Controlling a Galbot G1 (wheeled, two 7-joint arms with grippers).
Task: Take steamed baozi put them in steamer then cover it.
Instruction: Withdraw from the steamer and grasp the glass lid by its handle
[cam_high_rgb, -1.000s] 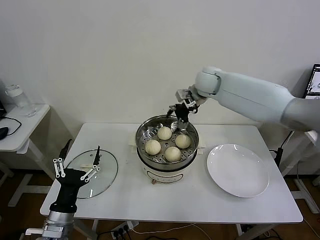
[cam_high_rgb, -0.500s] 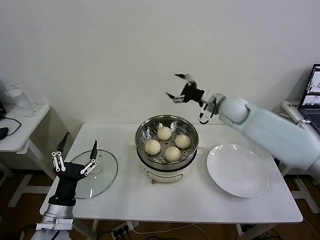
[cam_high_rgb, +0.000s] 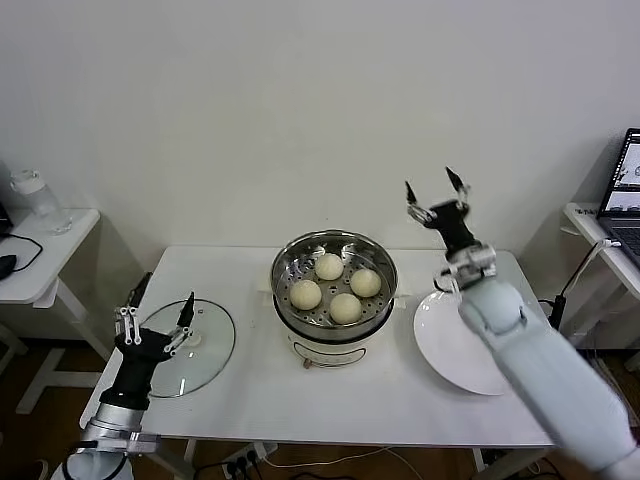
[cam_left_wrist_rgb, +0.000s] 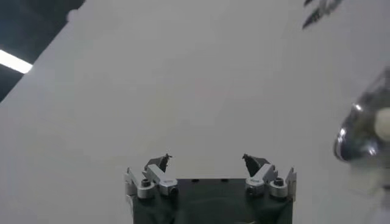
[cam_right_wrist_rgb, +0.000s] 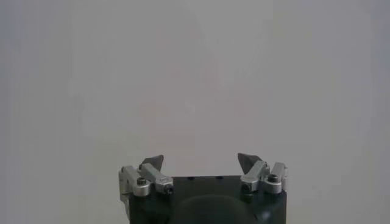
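Four baozi (cam_high_rgb: 335, 287) sit in the steamer (cam_high_rgb: 334, 265) mid-table; the right gripper (cam_high_rgb: 436, 193) spreads wide, empty, raised beside it. The left gripper (cam_high_rgb: 157, 322), wide too, hovers over the cover (cam_high_rgb: 200, 352).

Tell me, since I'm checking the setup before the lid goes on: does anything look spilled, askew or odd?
Nothing stands out. Four baozi sit neatly in the steamer, the cover lies flat on the table, and the plate is bare. Both grippers are open.

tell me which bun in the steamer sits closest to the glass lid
The steamed baozi at the steamer's left edge, on the side facing the cover; the other three lie farther right.
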